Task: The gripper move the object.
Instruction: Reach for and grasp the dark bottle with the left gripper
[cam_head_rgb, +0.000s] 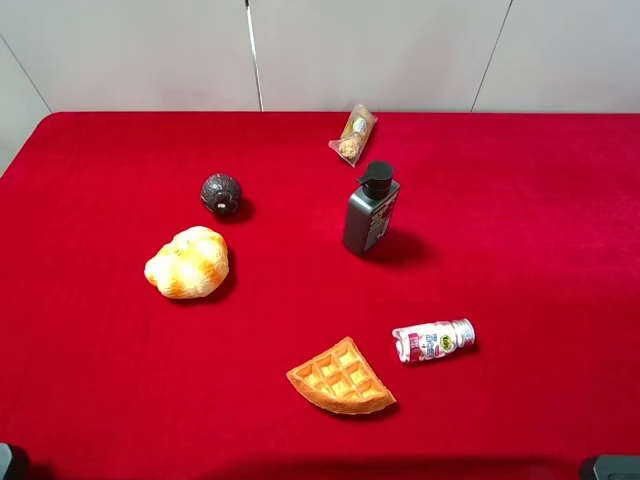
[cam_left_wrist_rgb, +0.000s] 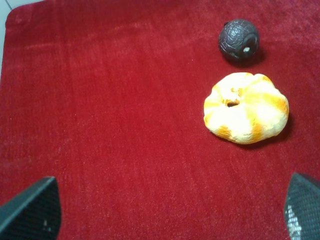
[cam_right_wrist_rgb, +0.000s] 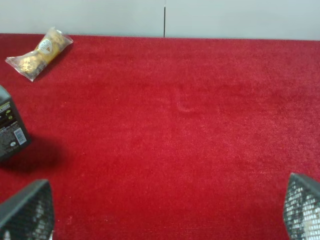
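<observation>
pump bottle (cam_head_rgb: 371, 210) stands upright just right of centre in the high view, untouched.
your right gripper (cam_right_wrist_rgb: 165, 212) and left gripper (cam_left_wrist_rgb: 165, 215) are both spread wide, holding nothing. the bottle looks rigid, smooth and top-heavy (likely to tip), so take its flat body low, not the pump. a wrapped snack (cam_head_rgb: 353, 134) sits near, above it; the small bottle (cam_head_rgb: 432, 340) and waffle (cam_head_rgb: 341, 378) lie well below, so the approach looks free.

r wrist view: pump bottle (cam_right_wrist_rgb: 10, 127) cut by the frame edge, only a lower corner w/ label shows; pump top out of frame, print too small to read. left gripper (cam_left_wrist_rgb: 167, 215) & right gripper (cam_right_wrist_rgb: 165, 210): only finger ends show, rest cropped. high view: dark stubs (cam_head_rgb: 611, 467) at bottom corners cut off, can't tell what. snack packet (cam_head_rgb: 353, 135) print unreadable.
</observation>
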